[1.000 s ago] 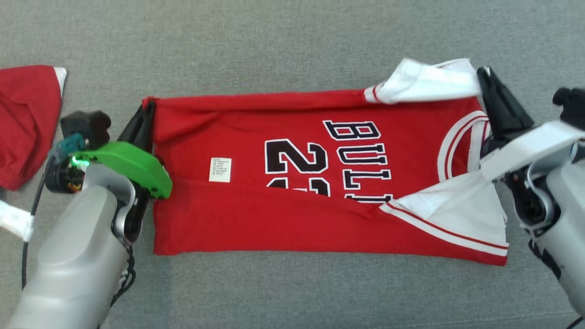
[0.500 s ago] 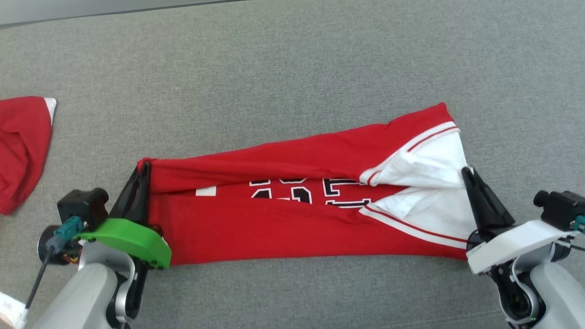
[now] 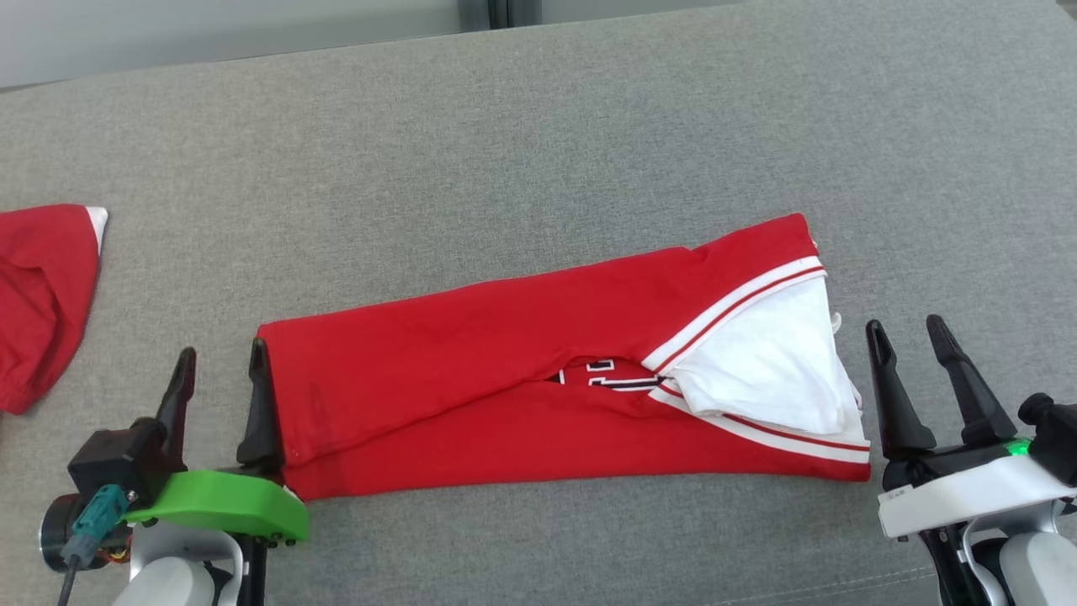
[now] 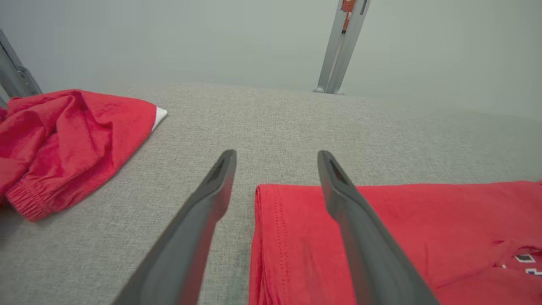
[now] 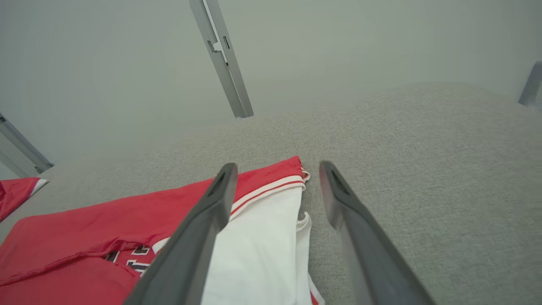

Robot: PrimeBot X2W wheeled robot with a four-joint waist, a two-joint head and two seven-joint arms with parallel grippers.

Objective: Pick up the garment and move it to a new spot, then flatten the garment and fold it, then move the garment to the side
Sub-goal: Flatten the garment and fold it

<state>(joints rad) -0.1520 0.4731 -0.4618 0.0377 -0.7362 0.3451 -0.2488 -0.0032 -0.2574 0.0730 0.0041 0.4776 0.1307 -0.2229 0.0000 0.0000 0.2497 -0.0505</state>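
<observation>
the grey fabric tabletop (image 3: 538,126) is stretching out ahead of both hands and is carrying everything. the red garment (image 3: 471,362) is lying on it as a long folded band, running between the two hands, with its far long edge sitting farther from the right hand's side than from the left's. its upper layer is folding down over the lower one, leaving a narrow slit where a bit of black-and-white lettering (image 3: 602,374) is peeking out. the end nearest the right hand is showing a white lining (image 3: 757,362) edged with red and white stripes.

a second red cloth (image 3: 38,295) with a white corner is lying bunched well off to the outer side of the left hand, apart from the garment.

the left hand (image 3: 221,349) is standing with its two dark fingers spread wide, gripping nothing. its inner finger (image 3: 259,404) is running right along the garment's hemmed end; whether it is touching the cloth, i cannot tell. in the left wrist view the hem (image 4: 271,237) is showing between the fingers of this hand (image 4: 277,153).

the right hand (image 3: 904,324) is also spread open and empty, sitting just beside the white end. in its own wrist view this hand (image 5: 278,165) is framing the striped corner (image 5: 275,184).
</observation>
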